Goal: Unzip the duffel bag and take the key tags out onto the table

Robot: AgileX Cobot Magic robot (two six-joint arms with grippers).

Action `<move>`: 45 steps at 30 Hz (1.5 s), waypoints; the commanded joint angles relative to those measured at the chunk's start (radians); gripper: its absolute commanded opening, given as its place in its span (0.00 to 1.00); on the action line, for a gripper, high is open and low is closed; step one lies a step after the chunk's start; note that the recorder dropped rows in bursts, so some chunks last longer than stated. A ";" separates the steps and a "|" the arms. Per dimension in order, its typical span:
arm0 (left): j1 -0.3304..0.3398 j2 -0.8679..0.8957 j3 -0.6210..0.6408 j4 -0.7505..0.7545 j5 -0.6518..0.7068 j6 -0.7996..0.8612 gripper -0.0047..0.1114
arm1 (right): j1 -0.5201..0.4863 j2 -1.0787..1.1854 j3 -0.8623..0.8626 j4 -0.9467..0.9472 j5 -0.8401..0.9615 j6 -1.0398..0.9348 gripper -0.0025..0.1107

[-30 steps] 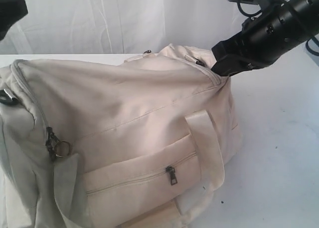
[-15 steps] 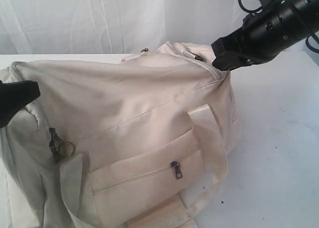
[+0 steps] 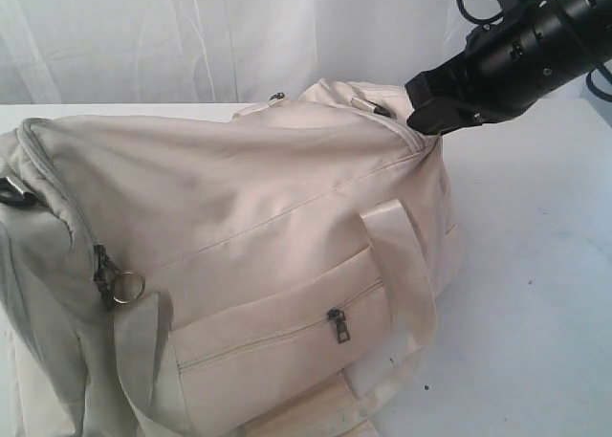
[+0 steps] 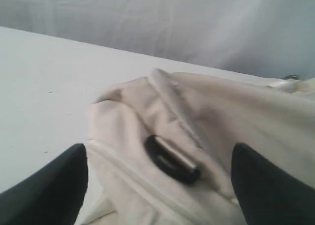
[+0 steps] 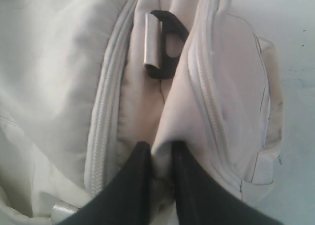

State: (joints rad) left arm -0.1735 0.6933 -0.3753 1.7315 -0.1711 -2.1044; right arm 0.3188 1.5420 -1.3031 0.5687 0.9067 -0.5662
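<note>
At the far right end of the bag (image 3: 258, 227), on the desk (image 3: 535, 265), pinching a fabric fold (image 5: 167, 112) in the near-closed right claw (image 5: 160, 151) — may slip, or just drag the bag. Nothing in the wide-spread left claw (image 4: 157, 158). Key tags unseen.

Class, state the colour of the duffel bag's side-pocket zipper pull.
Dark, almost black; zipper pull shows best in exterior view.

I see a plain cream duffel bag (image 3: 249, 198) with a dark zipper pull (image 3: 338, 325). The bench (image 3: 535, 265) is white with small dark specks; the right fingers (image 5: 132, 185) are black.
</note>
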 commanded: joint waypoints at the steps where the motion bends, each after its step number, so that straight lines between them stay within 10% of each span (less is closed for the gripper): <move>1: 0.003 -0.007 0.049 0.010 0.008 -0.009 0.74 | -0.008 -0.015 -0.008 0.026 -0.078 -0.004 0.02; 15: 0.003 -0.007 0.168 -0.246 -0.153 -0.009 0.69 | -0.008 -0.015 -0.008 0.026 -0.127 -0.004 0.02; 30: 0.003 -0.007 0.168 -0.260 -0.175 -0.006 0.04 | -0.008 -0.015 -0.008 0.026 -0.112 -0.004 0.02; 45: 0.003 -0.007 0.078 -0.259 -0.010 0.124 0.04 | -0.008 -0.015 -0.008 0.023 -0.008 -0.004 0.02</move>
State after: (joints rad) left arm -0.1735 0.6928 -0.2550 1.4572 -0.2369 -2.0399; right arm 0.3188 1.5420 -1.3031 0.5687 0.8946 -0.5642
